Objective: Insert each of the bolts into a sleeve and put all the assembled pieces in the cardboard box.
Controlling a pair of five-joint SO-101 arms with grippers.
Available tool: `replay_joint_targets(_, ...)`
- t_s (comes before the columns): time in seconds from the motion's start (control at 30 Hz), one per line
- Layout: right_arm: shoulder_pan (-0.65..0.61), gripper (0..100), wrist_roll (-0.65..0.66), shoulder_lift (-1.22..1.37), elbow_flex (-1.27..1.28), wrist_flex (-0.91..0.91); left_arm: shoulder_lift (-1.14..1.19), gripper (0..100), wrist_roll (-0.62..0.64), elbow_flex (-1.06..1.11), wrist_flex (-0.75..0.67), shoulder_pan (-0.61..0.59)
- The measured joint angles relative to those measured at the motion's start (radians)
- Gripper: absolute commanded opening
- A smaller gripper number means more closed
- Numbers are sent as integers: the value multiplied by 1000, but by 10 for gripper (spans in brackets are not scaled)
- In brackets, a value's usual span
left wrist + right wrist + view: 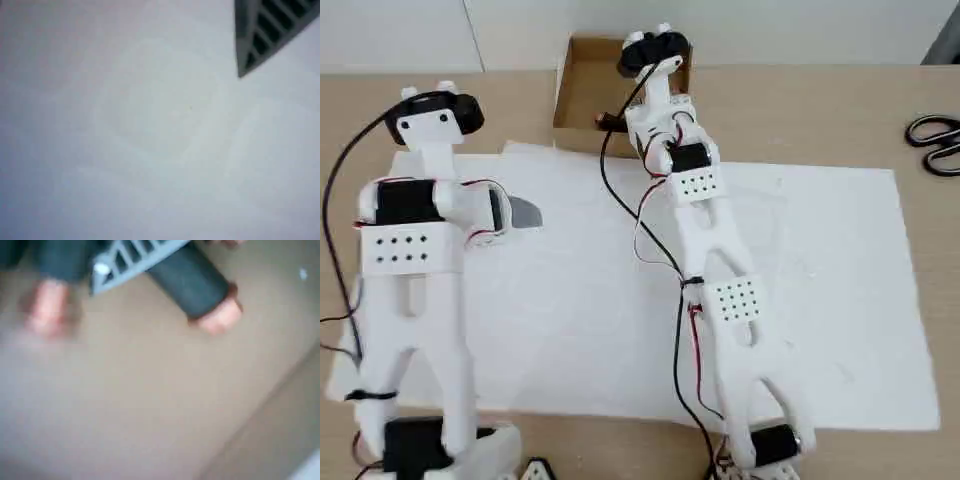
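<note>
Right gripper point(120, 265) is down inside the cardboard box point(576, 95); whether it is gripping cannot be told. Touching or just beside it, on the box floor, lies a dark sleeve point(189, 280) with a pink bolt point(220, 317) end sticking out. A second sleeve point(57, 260) with a second bolt point(49, 307) end showing lies near it in the box, blurred. Left gripper point(520, 213) is outside the box, over the white paper point(820, 280); open or closed cannot be told. Scissors point(935, 143) lie on the table point(800, 110), well apart from the box.
</note>
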Motion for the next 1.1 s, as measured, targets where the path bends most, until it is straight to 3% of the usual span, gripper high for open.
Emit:
replay_joint_targets(0.47, 6, 298, 0, -9, -180, 44, 0, 313, -48, -71, -57, 2)
replay_joint_targets(0.73, 17, 298, -2, -356, -180, 457, -3, 313, -72, -327, -14, 100)
replay_joint_targets(1.0, -3, 298, -2, -824, -189, 911, -14, 313, -97, -559, 147, 143)
replay_joint_targets(1.1, -21, 298, -2, -1003, -195, 982, -74, 313, -97, -569, 153, 144)
